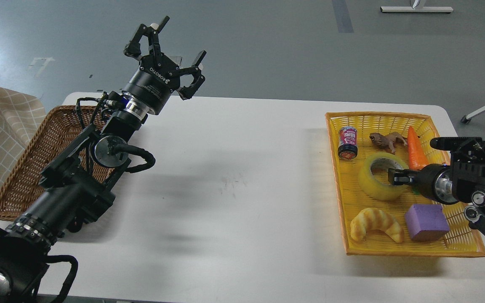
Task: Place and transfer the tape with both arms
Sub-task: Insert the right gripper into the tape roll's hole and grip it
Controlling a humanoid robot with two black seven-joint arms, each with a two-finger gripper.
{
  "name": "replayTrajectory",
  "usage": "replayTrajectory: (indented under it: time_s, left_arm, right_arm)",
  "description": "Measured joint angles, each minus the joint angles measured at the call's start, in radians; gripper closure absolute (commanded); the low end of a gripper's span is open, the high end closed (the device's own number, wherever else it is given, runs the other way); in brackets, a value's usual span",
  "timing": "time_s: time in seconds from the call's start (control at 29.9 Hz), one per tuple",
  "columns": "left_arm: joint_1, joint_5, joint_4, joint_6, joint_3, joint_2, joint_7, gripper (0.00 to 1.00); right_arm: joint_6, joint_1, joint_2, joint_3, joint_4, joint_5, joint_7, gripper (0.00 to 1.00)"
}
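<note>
The tape [373, 183], a wide yellow roll with a grey core, lies flat in the yellow basket [457, 248] at the right of the table. My right gripper [396, 176] comes in from the right and sits at the roll's right wall, its dark fingertips at the rim by the core. The fingers cannot be told apart, so I cannot tell whether it grips the roll. My left gripper [170, 52] is raised above the table's far left edge, its fingers spread open and empty.
The yellow basket also holds a small can [347, 142], a brown toy animal [387, 140], a carrot [416, 148], a purple block [426, 221] and a croissant toy [376, 224]. A brown wicker basket [23, 168] stands at the left under my left arm. The white table [234, 185] lies between.
</note>
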Motion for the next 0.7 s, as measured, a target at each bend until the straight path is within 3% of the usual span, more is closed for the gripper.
replayTrajectory:
  time_s: [0.13,0.47,0.7]
  left_arm:
    - [0.000,0.000,0.001,0.000,-0.002,0.000,0.000,0.02]
    - [-0.004,-0.001,0.001,0.000,-0.003,-0.001,0.000,0.02]
    - [-0.007,-0.002,0.001,0.000,-0.004,-0.003,0.000,0.02]
  right_arm:
    - [0.000,0.002,0.000,0.001,0.002,0.002,-0.006,1.00]
    - [0.000,0.011,-0.028,0.011,0.043,0.010,-0.011,1.00]
    - [0.000,0.012,-0.192,0.014,0.260,0.114,-0.011,1.00]
